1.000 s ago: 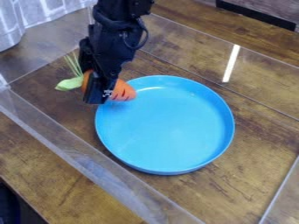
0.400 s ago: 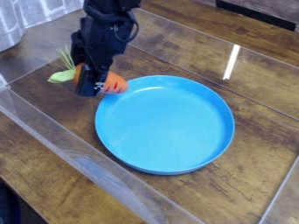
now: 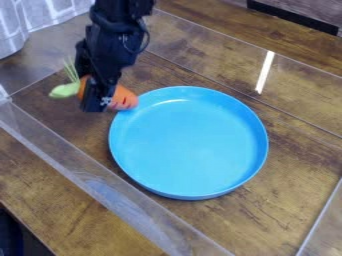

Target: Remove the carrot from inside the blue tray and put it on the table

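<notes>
On a glossy dark wood tabletop (image 3: 301,110), fenced at the near side by a clear plastic barrier (image 3: 80,180), the big round blue tray (image 3: 187,140) lies empty. Just off its upper-left rim the black robot arm (image 3: 118,15) reaches steeply down, and its pincer (image 3: 104,95) grasps the small orange carrot (image 3: 122,98), the jaws standing fairly wide about the stubby body. The carrot is already mostly outside the tray, its tip still over the upper-left rim, low above the planks; whether it touches the wood cannot be told from this angle. Its long axis lies nearly level and runs left to right across the picture, the yellow-green leafy top (image 3: 63,90) sticking out on the pincer's left and the orange tip poking out on the right, toward the tray. The relation that counts for the coming move is therefore straight down: bare tabletop lies directly beneath most of the held carrot, with the tray's rim just under its tip, so lowering and letting go here looks likely to set it on wood, though the tip may brush the rim.
</notes>
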Available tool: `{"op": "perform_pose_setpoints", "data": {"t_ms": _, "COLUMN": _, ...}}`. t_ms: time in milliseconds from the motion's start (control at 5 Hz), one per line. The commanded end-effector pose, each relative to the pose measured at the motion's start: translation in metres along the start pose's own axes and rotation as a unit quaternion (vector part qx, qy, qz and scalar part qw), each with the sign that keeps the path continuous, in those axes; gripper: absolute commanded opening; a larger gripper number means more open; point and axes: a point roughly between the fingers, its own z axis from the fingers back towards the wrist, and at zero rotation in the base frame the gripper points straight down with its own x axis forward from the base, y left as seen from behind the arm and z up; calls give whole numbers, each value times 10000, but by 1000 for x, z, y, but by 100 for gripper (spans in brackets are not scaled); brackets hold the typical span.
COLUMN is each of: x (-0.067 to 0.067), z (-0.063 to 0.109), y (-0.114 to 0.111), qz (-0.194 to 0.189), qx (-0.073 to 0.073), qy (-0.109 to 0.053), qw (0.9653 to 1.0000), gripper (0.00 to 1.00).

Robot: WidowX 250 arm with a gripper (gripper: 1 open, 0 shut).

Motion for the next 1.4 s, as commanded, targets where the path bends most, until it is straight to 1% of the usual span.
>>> {"op": "perform_pose_setpoints", "data": {"t_ms": 0, "x": 1, "z": 1, "y": 15, "qz": 199, "qx": 173, "qy": -138, "qw": 9996, "gripper": 0}}
{"op": "perform_pose_setpoints", "data": {"t_ms": 200, "x": 3, "z": -5, "y": 18, "qz": 200, "qx": 202, "qy": -123, "qw": 9995, "gripper": 0}}
{"op": "perform_pose_setpoints", "data": {"t_ms": 600, "x": 7, "z": -7, "y": 22, "qz": 214, "qx": 205, "qy": -195, "qw": 9994, "gripper": 0}}
{"op": "perform_pose_setpoints", "data": {"t_ms": 1000, "x": 16, "z": -22, "y": 34, "qz": 223, "qx": 177, "qy": -87, "qw": 9996, "gripper": 0}}
{"op": "perform_pose_setpoints", "data": {"t_ms": 1200, "x": 15, "z": -25, "y": 40, "qz": 229, "qx": 164, "qy": -53, "qw": 9996, "gripper": 0}}
